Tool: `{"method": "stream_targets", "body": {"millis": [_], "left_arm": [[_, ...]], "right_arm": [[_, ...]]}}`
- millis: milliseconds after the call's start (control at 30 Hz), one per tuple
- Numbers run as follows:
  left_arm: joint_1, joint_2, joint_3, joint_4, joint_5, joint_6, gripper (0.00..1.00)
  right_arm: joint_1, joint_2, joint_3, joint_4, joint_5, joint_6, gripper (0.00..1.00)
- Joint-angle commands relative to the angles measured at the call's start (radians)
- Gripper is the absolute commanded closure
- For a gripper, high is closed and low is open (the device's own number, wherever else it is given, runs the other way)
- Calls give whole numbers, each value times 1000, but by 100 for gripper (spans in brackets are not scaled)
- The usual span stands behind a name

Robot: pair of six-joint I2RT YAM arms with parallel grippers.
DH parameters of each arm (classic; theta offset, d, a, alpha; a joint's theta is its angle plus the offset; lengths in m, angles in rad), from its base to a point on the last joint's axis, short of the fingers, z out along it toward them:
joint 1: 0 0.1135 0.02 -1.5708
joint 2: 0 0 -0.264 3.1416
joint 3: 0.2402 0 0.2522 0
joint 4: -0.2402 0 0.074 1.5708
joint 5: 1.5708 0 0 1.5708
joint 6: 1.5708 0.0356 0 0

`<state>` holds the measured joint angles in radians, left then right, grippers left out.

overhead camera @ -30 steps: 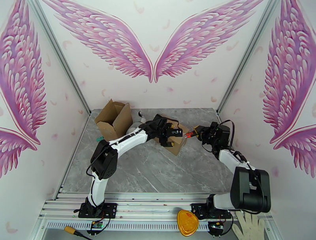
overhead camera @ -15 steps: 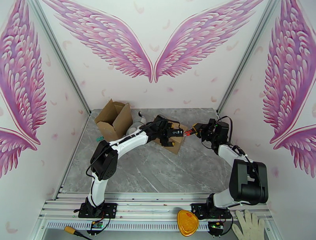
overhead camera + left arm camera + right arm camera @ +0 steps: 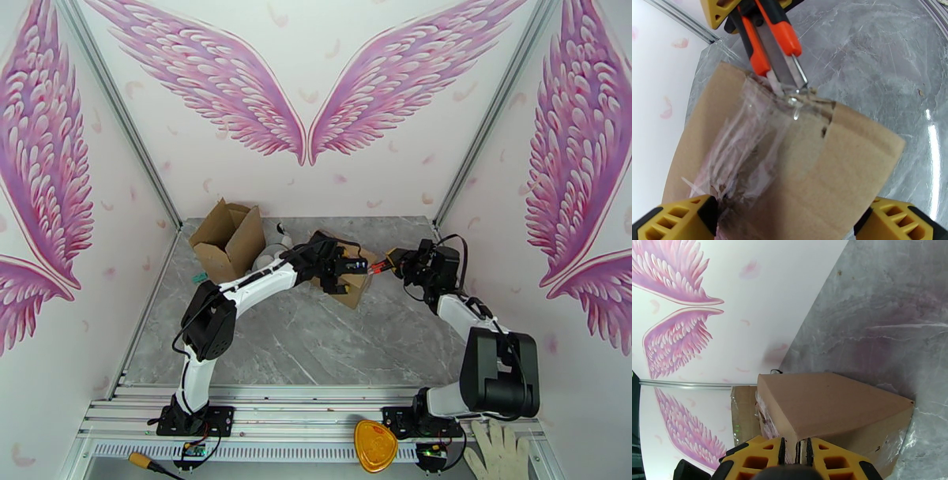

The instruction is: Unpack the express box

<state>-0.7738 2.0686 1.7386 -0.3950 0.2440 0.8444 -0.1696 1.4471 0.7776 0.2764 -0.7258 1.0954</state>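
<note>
The express box [image 3: 355,286] is a small brown carton sealed with clear tape [image 3: 750,138], lying mid-table. My left gripper [image 3: 344,270] straddles it from above. Its yellow fingers [image 3: 675,219] stand wide apart and press against opposite sides of the box [image 3: 809,169]. My right gripper [image 3: 397,264] is shut on an orange-handled cutter [image 3: 380,268]. The cutter's metal tip [image 3: 794,91] touches the taped seam at the box's far edge. In the right wrist view the box [image 3: 837,405] lies just beyond the nearly closed yellow fingers [image 3: 754,461].
A larger open cardboard box [image 3: 229,237] stands at the back left, with white items [image 3: 272,251] beside it. A yellow object [image 3: 375,446] and a white glove [image 3: 498,451] lie at the front rail. Bare grey marble tabletop [image 3: 316,339] lies in front of the box.
My right arm has shifted slightly left, carrying the cutter tip closer onto the box's seam. The left arm and the box have barely moved.
</note>
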Motion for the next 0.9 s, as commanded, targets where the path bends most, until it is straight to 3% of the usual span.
{"method": "stream_targets", "body": {"millis": [0,233,467,867], "left_arm": [[10,36,71,146,-44,-44,7],[41,59,109,121,-28,-11,7],[75,77,140,96,-7,48,7],[99,91,154,101,-6,111,6]], "right_arm": [[55,-19,-59,-161,-236,-32,100],[55,-30,-76,-204,-323,-55,100],[52,-57,-58,-366,-375,-164,100],[32,-38,-67,-437,-450,-188,100]]}}
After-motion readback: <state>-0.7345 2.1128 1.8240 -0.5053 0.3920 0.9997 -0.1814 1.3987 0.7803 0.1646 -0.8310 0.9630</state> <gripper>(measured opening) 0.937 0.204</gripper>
